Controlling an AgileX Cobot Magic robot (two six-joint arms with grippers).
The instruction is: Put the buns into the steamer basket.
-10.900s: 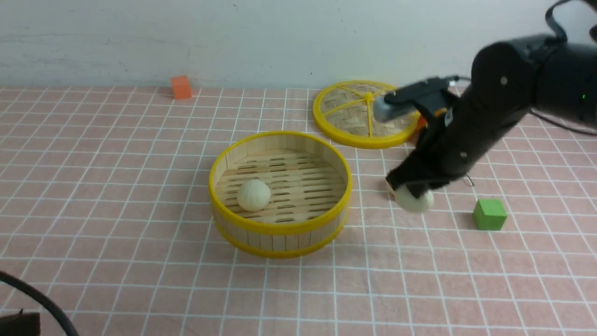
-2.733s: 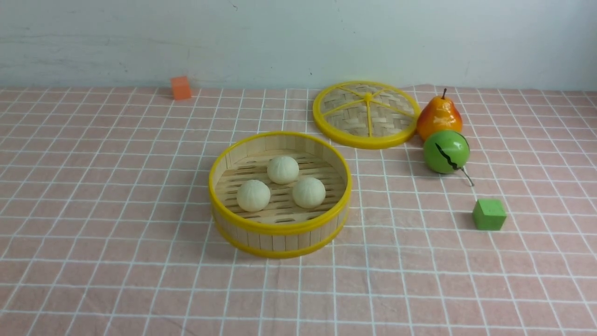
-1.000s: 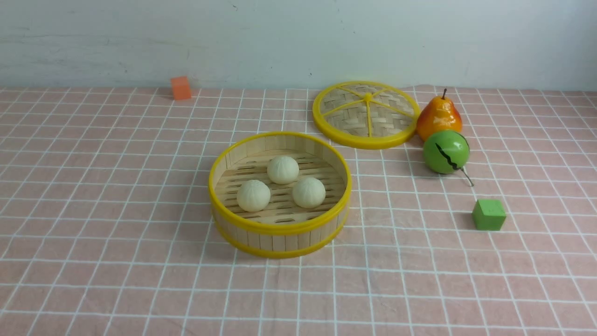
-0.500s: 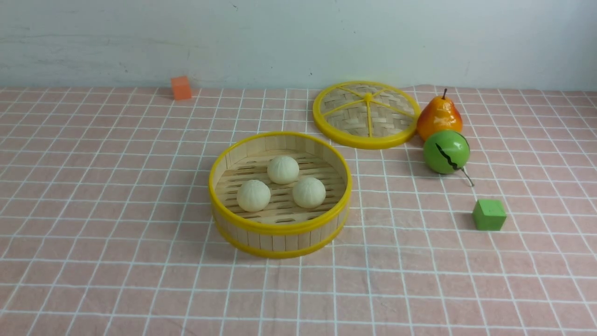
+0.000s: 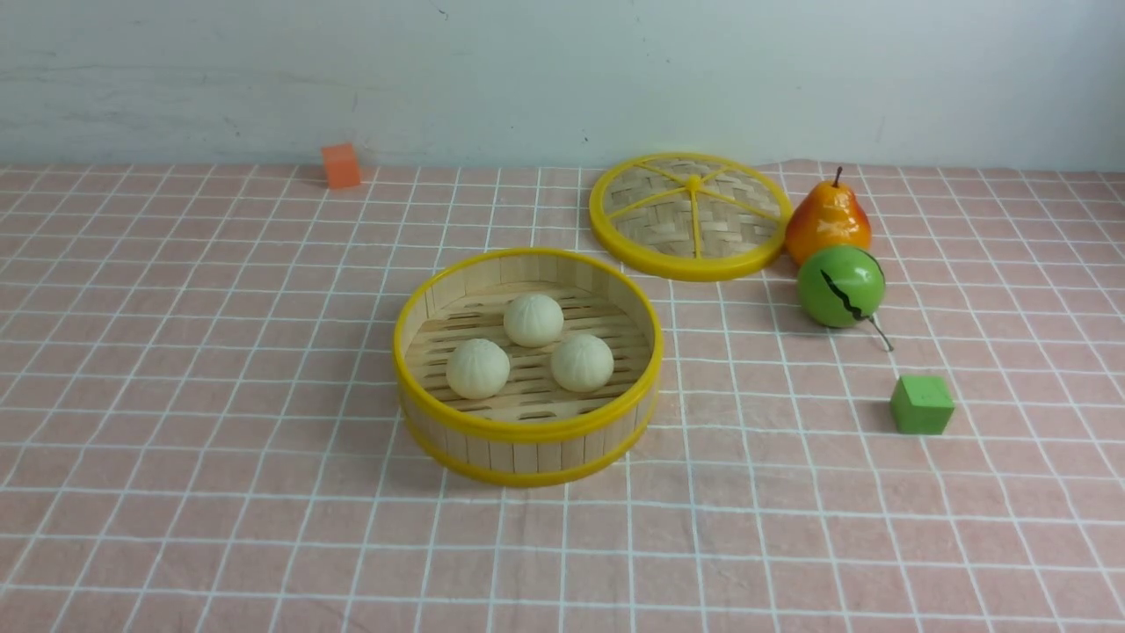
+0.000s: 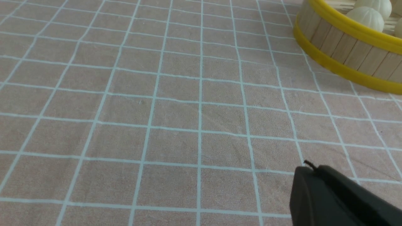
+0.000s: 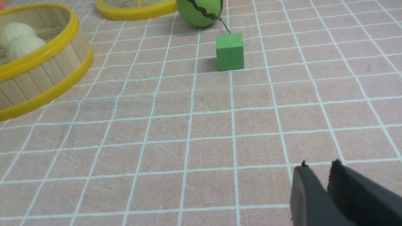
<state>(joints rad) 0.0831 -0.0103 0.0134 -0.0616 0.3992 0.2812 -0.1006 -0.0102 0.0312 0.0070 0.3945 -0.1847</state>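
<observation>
All three buns (image 5: 533,351) sit on the slatted floor of the steamer basket (image 5: 526,428), close together but apart, none on the cloth outside it. The job looks finished to me; nothing seems left to carry. Both arms hang low over bare cloth on the near side of the basket, well clear of it. The left gripper (image 6: 309,168) is closed and empty. The right gripper (image 7: 318,166) shows a narrow gap between its jaws, holding nothing.
</observation>
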